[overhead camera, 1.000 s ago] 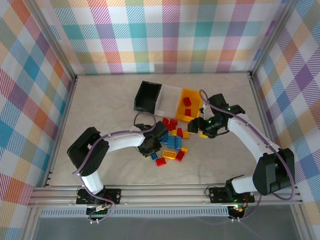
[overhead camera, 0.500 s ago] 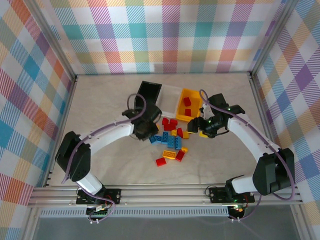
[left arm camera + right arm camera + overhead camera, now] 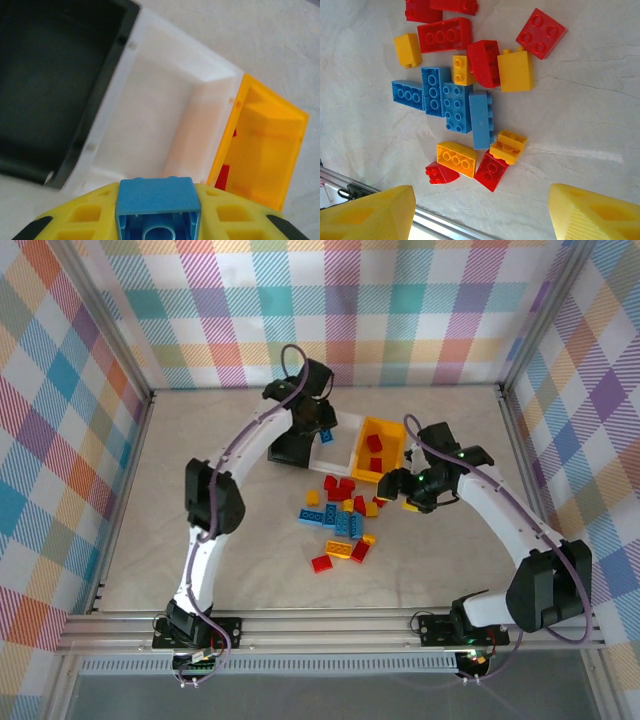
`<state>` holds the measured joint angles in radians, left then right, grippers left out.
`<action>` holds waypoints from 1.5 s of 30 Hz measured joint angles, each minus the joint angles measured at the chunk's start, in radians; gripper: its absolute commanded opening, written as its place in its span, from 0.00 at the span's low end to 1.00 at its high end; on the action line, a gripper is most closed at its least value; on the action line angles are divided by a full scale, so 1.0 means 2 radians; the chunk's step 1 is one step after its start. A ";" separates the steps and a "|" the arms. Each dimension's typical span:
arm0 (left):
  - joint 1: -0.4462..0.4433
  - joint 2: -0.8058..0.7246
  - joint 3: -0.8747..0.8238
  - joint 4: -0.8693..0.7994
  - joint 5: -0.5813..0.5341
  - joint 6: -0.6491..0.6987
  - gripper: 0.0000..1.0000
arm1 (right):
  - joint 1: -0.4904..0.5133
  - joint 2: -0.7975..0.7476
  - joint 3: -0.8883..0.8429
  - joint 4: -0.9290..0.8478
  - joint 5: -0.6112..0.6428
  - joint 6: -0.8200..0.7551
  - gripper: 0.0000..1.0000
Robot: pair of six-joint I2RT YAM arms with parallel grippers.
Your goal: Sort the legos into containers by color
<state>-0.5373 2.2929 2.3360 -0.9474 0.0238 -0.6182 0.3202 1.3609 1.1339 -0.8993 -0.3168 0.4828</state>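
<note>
**Your two arms: white links, black joints, yellow fingers.**
Your left arm and right arm each have smooth white tubes between bulky black joint housings. A lavender cable trails along each one to a black base plate. The left gripper and right gripper have chunky yellow fingers moulded with square pockets. A green light glows by your right wrist.

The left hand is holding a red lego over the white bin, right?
No, the lego in the left hand is blue, not red. The left wrist view shows it, held over the white bin.
</note>
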 measured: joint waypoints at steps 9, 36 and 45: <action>0.008 0.104 0.082 -0.022 0.049 0.026 0.31 | 0.000 -0.012 0.012 -0.023 0.020 0.027 0.71; -0.006 0.113 0.066 -0.013 0.066 0.026 0.57 | 0.000 -0.104 -0.053 -0.059 0.031 0.020 0.70; -0.043 -0.114 -0.177 0.000 0.056 0.048 0.59 | 0.000 -0.077 -0.081 -0.031 0.018 0.013 0.70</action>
<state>-0.6231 2.0640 1.9823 -0.9470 0.1352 -0.5224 0.3202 1.2072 0.9714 -0.9619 -0.2806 0.5087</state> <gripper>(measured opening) 0.584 0.705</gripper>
